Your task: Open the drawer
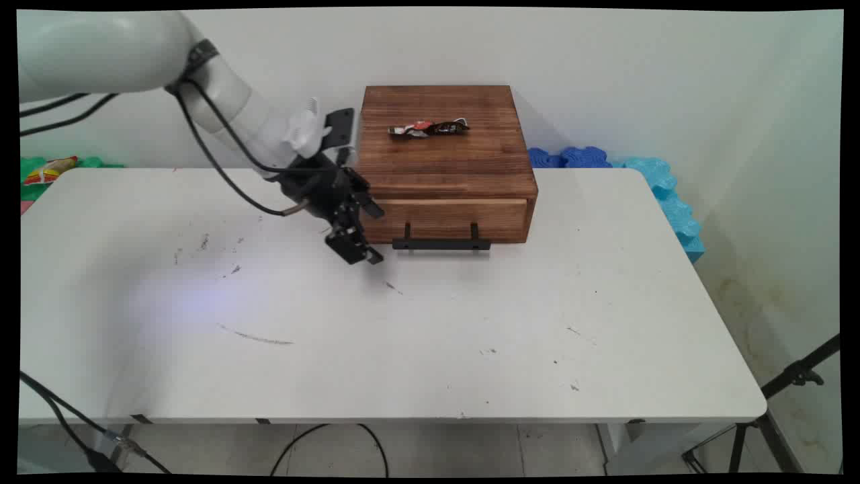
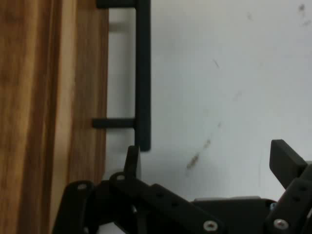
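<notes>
A brown wooden box point(image 1: 443, 158) with a shut drawer stands at the back of the white table point(image 1: 403, 323). A black bar handle point(image 1: 440, 243) runs along the drawer front. My gripper point(image 1: 376, 235) hangs open just left of the handle's left end, low over the table, holding nothing. In the hand view the handle point(image 2: 142, 73) runs up from near my left fingertip point(image 2: 132, 158), with the drawer's wood front point(image 2: 48, 97) on the left. My right fingertip point(image 2: 285, 158) is over bare table. A crumpled snack wrapper point(image 1: 428, 128) lies on top of the box.
Blue foam pieces point(image 1: 645, 181) lie behind the table's far right corner. A green and yellow bag point(image 1: 50, 168) sits beyond the far left corner. A tripod leg point(image 1: 786, 390) stands at the lower right. Black cables hang from the arm.
</notes>
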Action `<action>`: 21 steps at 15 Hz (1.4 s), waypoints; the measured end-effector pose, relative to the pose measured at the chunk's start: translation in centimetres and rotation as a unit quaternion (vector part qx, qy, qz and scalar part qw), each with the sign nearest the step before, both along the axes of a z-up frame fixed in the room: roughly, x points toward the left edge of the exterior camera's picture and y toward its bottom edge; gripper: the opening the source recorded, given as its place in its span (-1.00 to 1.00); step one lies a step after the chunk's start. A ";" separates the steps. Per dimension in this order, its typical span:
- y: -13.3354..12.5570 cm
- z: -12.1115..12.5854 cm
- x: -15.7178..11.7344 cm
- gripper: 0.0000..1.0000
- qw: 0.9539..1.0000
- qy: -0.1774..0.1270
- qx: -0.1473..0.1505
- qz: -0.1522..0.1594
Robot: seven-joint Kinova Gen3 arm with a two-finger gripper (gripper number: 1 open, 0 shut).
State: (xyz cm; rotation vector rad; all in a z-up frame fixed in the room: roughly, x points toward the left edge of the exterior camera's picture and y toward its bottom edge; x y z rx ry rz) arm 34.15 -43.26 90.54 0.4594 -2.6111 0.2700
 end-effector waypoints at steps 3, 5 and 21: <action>-0.6 -0.6 -1.6 1.00 1.000 0.001 -0.004 0.007; -1.2 -1.2 -2.8 1.00 1.000 0.001 -0.007 0.013; -4.3 -5.9 -8.2 1.00 0.999 -0.008 -0.009 0.042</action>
